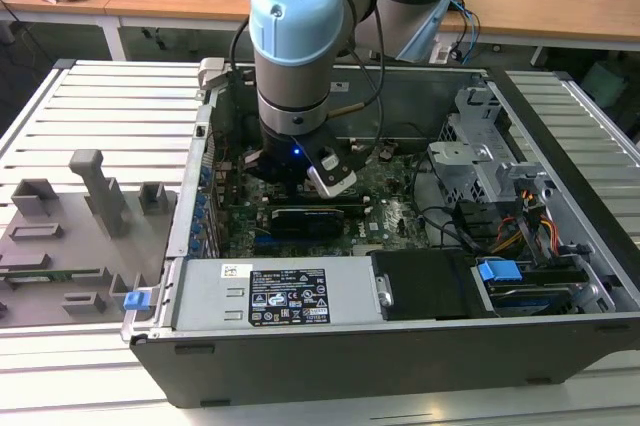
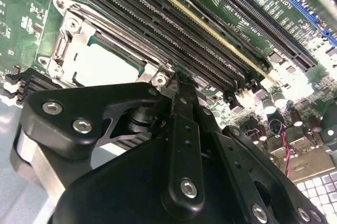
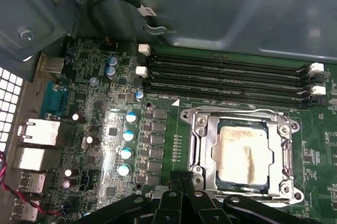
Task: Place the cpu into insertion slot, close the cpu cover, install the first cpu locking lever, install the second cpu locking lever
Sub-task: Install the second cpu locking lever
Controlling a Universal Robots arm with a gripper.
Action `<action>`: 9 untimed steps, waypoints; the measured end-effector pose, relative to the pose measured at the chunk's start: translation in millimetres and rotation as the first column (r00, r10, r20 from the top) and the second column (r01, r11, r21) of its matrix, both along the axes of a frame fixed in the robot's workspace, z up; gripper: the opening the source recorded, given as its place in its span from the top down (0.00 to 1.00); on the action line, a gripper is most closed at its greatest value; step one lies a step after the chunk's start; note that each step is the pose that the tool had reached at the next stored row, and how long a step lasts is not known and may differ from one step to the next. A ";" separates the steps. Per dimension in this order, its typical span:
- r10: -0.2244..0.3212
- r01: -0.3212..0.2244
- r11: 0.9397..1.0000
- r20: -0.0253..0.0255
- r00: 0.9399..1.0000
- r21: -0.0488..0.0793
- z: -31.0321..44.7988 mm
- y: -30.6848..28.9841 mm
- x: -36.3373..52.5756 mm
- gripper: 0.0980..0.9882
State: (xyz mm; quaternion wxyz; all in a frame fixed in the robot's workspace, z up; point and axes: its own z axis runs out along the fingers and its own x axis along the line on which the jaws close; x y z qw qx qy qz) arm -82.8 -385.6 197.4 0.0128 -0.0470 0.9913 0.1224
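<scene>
The cpu (image 3: 245, 149), a square chip with a silver-beige top, lies inside the insertion slot (image 3: 280, 182) on the green motherboard (image 3: 95, 129). The cpu cover (image 3: 206, 145), a metal frame with a cut-out centre, lies flat over the chip's edges. In the second wrist view the cpu (image 2: 108, 66) and cpu cover (image 2: 73, 34) sit just beyond my fingers. My gripper (image 3: 183, 177) is shut, its tips at the socket's edge by one corner screw (image 2: 159, 80). In the exterior view my gripper (image 1: 300, 174) is low inside the open computer case (image 1: 400, 96).
Long black memory slots (image 3: 226, 74) run beside the socket. Blue-topped capacitors (image 3: 126, 153) and rear ports (image 3: 37, 132) stand on its other side. A black cable (image 3: 113, 3) loops at the case wall. A power supply (image 1: 275, 296) and drive cage (image 1: 490, 161) crowd the case.
</scene>
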 end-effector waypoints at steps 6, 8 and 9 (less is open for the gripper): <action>0.000 0.000 1.000 0.001 1.000 0.001 1.1 0.3 0.1 0.99; 0.000 0.000 1.000 0.000 1.000 0.000 4.0 0.1 0.0 0.99; 0.000 0.000 1.000 0.000 1.000 0.000 5.5 0.1 0.0 0.99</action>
